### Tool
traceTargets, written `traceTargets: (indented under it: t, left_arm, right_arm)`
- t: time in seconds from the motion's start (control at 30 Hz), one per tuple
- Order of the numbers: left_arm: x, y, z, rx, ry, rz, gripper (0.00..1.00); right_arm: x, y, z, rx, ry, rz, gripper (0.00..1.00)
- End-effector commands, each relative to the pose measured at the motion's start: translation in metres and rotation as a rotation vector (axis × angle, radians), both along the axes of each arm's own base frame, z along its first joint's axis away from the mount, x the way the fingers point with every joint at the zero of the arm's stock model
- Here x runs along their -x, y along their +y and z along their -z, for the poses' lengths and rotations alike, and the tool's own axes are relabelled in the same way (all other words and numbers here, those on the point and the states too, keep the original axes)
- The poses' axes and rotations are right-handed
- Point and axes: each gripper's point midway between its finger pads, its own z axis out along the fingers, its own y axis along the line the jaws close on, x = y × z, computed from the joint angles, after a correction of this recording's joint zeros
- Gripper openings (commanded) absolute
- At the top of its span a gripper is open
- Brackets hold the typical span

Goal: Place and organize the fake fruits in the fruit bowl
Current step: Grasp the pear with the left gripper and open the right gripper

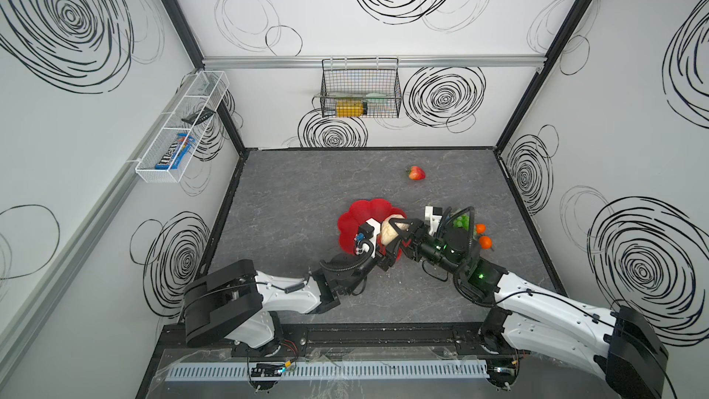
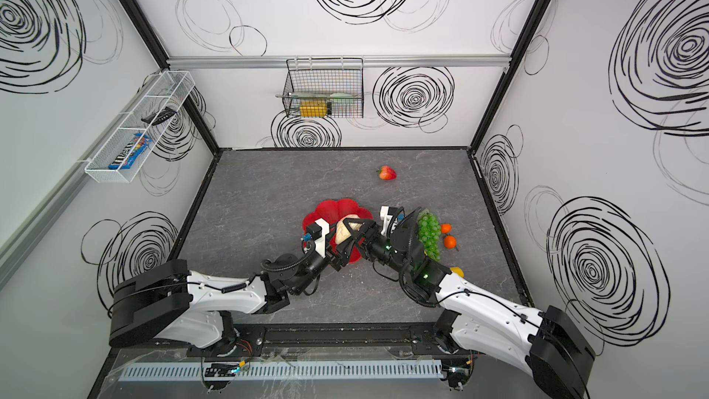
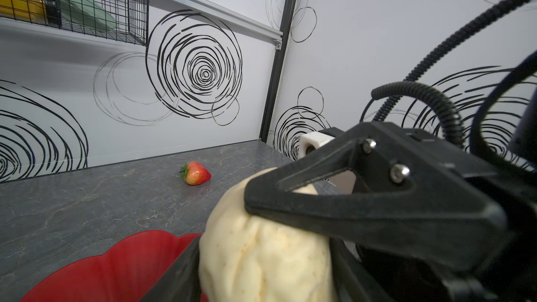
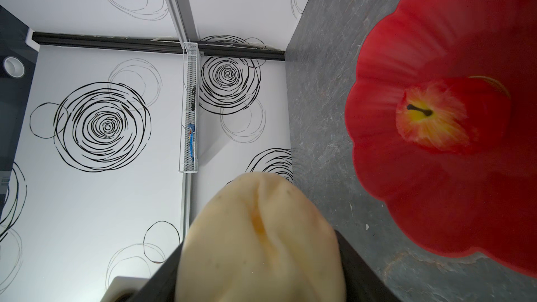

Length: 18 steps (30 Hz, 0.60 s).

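In both top views the beige pear [image 1: 391, 232] hangs in the air above the near-right part of the red fruit bowl [image 1: 358, 212]. The two arms meet at it: the left gripper [image 1: 383, 243] reaches from the near-left side and the right gripper [image 1: 402, 232] from the right. The strawberry [image 1: 416, 173] lies alone on the table [image 1: 307, 193], well behind the bowl. In a top view the grapes [image 2: 429, 232] and two small oranges [image 2: 449, 242] wait on the right, near the right arm.

In the left wrist view the pear fills the lower middle. One black finger [image 3: 363, 199] of the right gripper is at its upper side. A dark left finger [image 3: 174, 271] stands just beside the pear, but I cannot tell if it touches – so I cannot say whether the left gripper grasps the pear or only surrounds it.

In the right wrist view the pear sits between the two dark fingers [image 4: 360, 268] of the right gripper, which is opening. Beyond the pear lies the bowl, with a red apple [image 4: 436, 114] in its middle.

My judgement of the handling: the pear looks like light, stiff plastic. Its skin is matte and a little lumpy, so probably less slippery than the glossy fruits. The shape is the difficulty – it is rounded and narrows to one end, so pads placed near that end could slide off. I would hold it across the widest part. Once released it may roll, so it should be laid on its side next to the apple.
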Motion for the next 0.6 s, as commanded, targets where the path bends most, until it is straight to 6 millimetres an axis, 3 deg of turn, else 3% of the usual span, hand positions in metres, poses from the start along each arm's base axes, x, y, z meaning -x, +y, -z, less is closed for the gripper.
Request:
traceTargets:
  t: [0.0, 0.17, 0.3, 0.57]
  left_arm:
    - [-0.002, 0.007, -0.016, 0.056, -0.016, -0.014, 0.65]
    - [-0.003, 0.015, -0.012, -0.013, 0.022, -0.035, 0.65]
    - [-0.007, 0.024, 0.000, -0.143, 0.110, -0.049, 0.65]
    - [0.001, 0.052, 0.019, -0.374, 0.287, -0.066, 0.64]
  right_arm:
    - [-0.001, -0.001, -0.006, 0.003, -0.023, 0.014, 0.75]
    - [-0.014, -0.024, 0.002, 0.187, -0.123, 0.121, 0.99]
    - [-0.027, -0.064, 0.015, 0.388, -0.210, 0.232, 0.97]
    - [-0.046, -0.151, 0.008, 0.743, -0.363, 0.353, 0.97]
